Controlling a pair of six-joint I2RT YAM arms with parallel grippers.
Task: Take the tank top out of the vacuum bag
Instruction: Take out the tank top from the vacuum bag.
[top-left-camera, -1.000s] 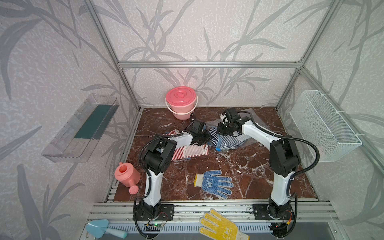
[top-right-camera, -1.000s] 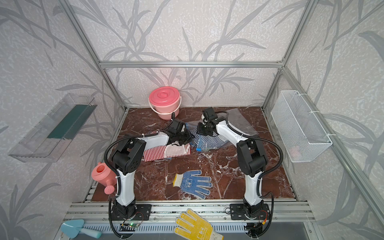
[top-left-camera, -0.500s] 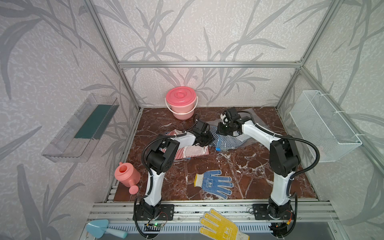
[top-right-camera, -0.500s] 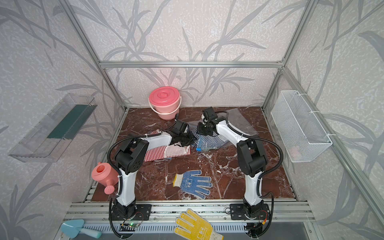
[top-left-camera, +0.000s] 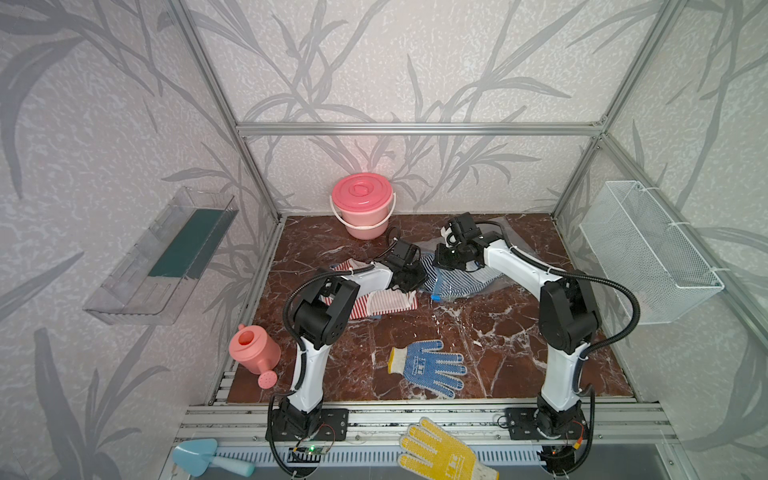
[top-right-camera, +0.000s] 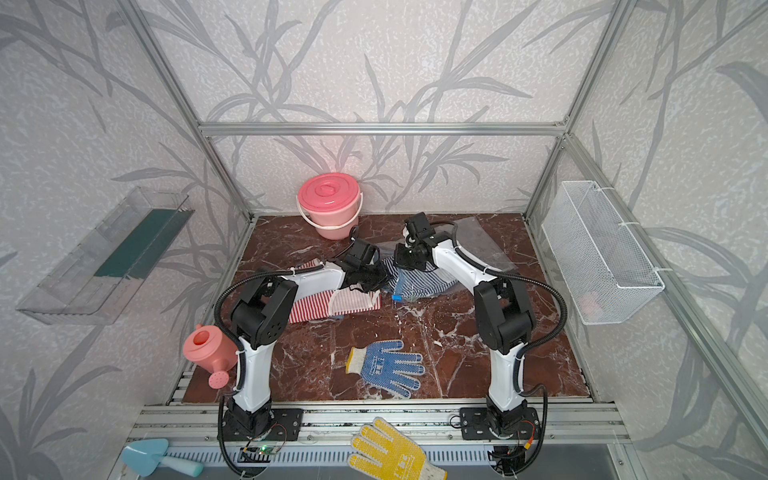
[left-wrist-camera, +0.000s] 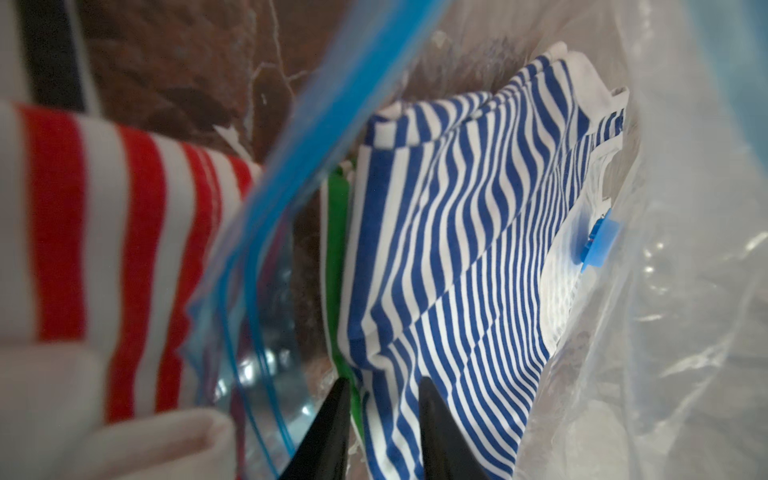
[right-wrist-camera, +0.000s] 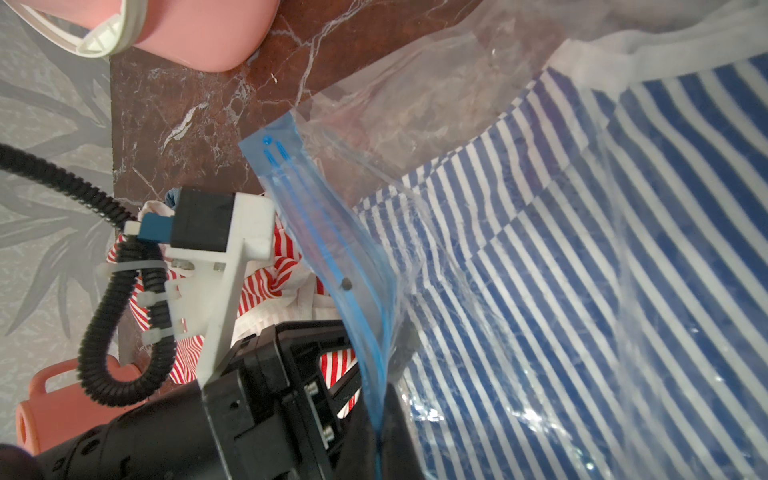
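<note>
The vacuum bag (top-right-camera: 478, 245) lies crumpled at the back of the table, and its blue valve cap (left-wrist-camera: 598, 245) shows through the plastic. Inside it is the blue-and-white striped tank top (top-left-camera: 457, 282) (left-wrist-camera: 457, 249). My right gripper (top-left-camera: 446, 259) (right-wrist-camera: 378, 436) is shut on the bag's blue zip strip (right-wrist-camera: 324, 232) and holds that edge up. My left gripper (top-left-camera: 409, 276) (left-wrist-camera: 382, 384) reaches into the bag's mouth. Its jaws stand narrowly apart, with a fold of the tank top between them.
A red-and-white striped garment (top-left-camera: 374, 301) lies under the left arm. A pink lidded bucket (top-left-camera: 362, 205) stands at the back. A blue dotted glove (top-left-camera: 428, 368) lies in front and a pink watering can (top-left-camera: 253, 351) at the left edge. A wire basket (top-left-camera: 648, 257) hangs on the right wall.
My left gripper has moved a little to the right, deeper into the bag's mouth, and its jaws have narrowed around the tank top. The right arm has not moved.
</note>
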